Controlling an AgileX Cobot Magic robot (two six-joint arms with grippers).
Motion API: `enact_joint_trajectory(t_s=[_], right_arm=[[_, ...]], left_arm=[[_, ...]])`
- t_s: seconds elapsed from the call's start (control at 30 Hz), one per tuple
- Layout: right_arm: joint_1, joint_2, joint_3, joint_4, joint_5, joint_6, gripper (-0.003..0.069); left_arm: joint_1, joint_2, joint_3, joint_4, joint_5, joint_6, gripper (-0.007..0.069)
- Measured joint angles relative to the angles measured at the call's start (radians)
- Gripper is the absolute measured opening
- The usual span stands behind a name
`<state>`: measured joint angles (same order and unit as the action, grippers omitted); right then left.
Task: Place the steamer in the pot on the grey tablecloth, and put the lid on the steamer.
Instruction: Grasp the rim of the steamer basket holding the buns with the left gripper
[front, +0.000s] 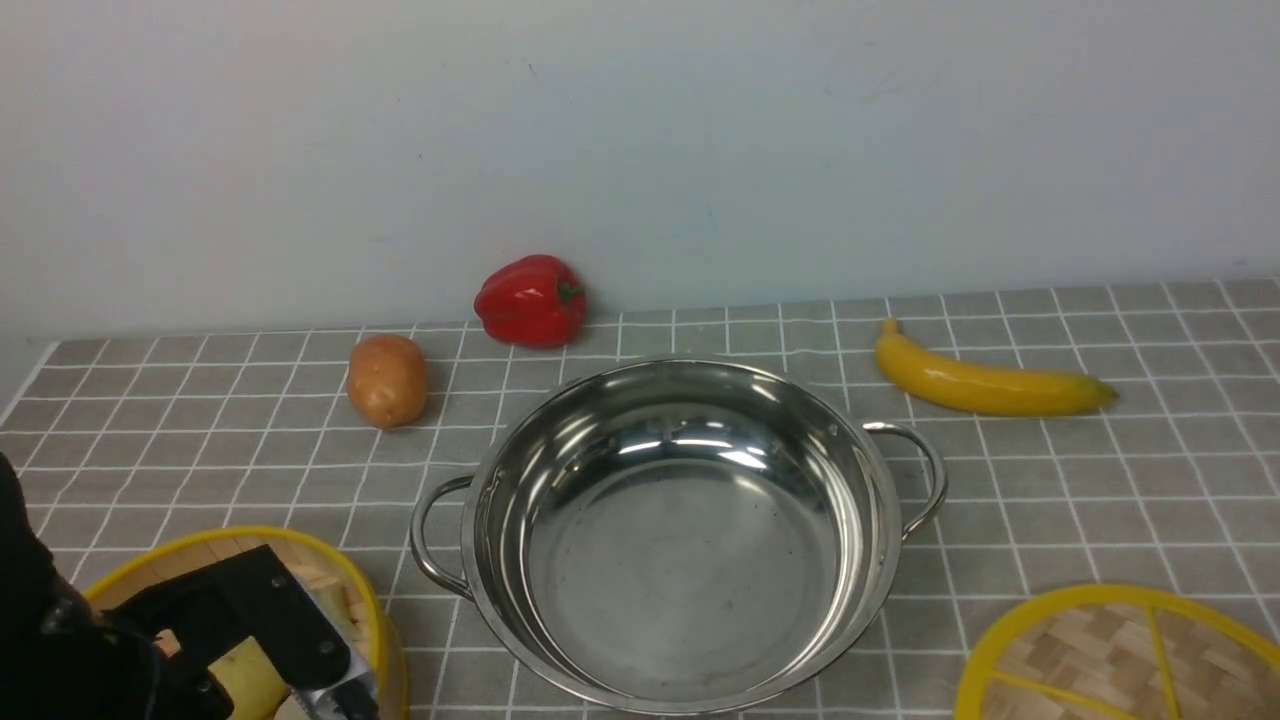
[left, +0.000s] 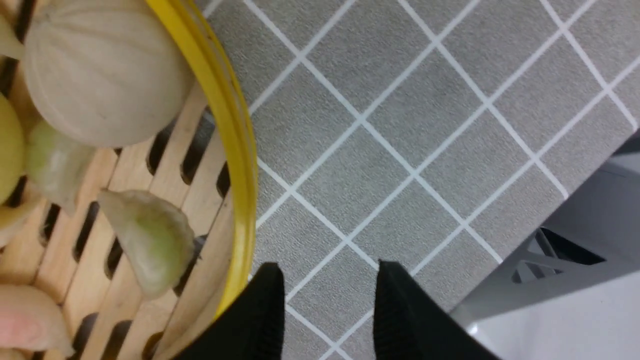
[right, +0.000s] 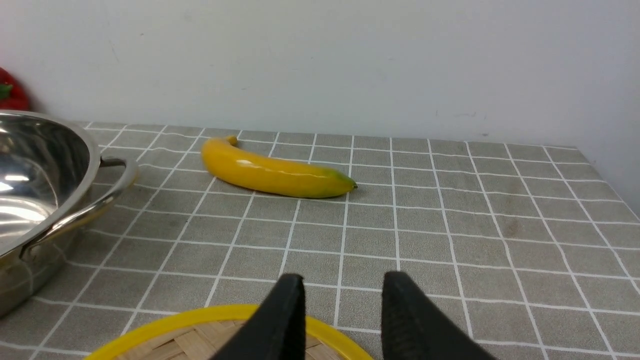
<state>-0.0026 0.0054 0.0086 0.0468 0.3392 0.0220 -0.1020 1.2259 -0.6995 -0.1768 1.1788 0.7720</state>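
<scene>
1. The pot (front: 560, 450) is seen at the middle of the grey tablecloth (front: 1100, 480), upright and empty.
2. The steamer (front: 310, 562) is set on the cloth at the near left, close to the pot but apart from it. It is partly covered by the left arm (front: 230, 620).
3. The lid (front: 1100, 650) is laid flat at the near right, apart from the pot and cut off by the picture's edge.
4. Between steamer and pot only cloth and one of the pot's handles (front: 425, 540) are seen. A potato (front: 387, 380) and a red pepper (front: 530, 300) are placed behind the pot to the left, and a banana (front: 985, 385) behind it to the right – all well clear of it.
5. Counted: one pot with two handles, one steamer, one lid, one pepper, one potato, one banana.
6. The left gripper (left: 330, 265) is held with its jaws a little apart and only cloth between them. One finger is seen across the steamer's yellow rim from outside, but contact cannot be judged.
7. The right gripper (right: 344, 276) is likewise parted, over the lid's far rim. Nothing is clamped.
8. Best in the left wrist view is the steamer's load shown – a round pale bun (left: 100, 75) and green-tinged dumplings (left: 150, 240) on the slatted floor. The right gripper is shown only in its own wrist view.
</scene>
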Motion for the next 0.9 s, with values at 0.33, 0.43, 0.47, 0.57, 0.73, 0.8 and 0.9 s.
enact_joint_trajectory(t_s=[0.33,0.43,0.47,0.57,0.73,0.8,0.9], right_arm=[[0.000,0.000,0.000,0.000,0.000,0.002,0.0243],[0.000,0.000,0.000,0.000,0.000,0.002,0.0243],[0.000,0.000,0.000,0.000,0.000,0.002,0.0243],[0.000,0.000,0.000,0.000,0.000,0.002,0.0243],[0.000,0.000,0.000,0.000,0.000,0.003,0.0243],[0.000,0.000,0.000,0.000,0.000,0.003,0.0243],[0.000,0.000,0.000,0.000,0.000,0.003,0.0243]], left_arm=[[0.000,0.104,0.000,0.048,-0.073,-0.019,0.0243],[0.000,0.122,0.000,0.045,-0.108,-0.020,0.0243],[0.000,0.134,0.000,0.035,-0.121,-0.021,0.0243],[0.000,0.159,0.000,0.026,-0.133,-0.021,0.0243],[0.000,0.204,0.000,0.026,-0.144,-0.021,0.0243],[0.000,0.207,0.000,0.026,-0.147,-0.021,0.0243],[0.000,0.208,0.000,0.027,-0.169,-0.021,0.0243]])
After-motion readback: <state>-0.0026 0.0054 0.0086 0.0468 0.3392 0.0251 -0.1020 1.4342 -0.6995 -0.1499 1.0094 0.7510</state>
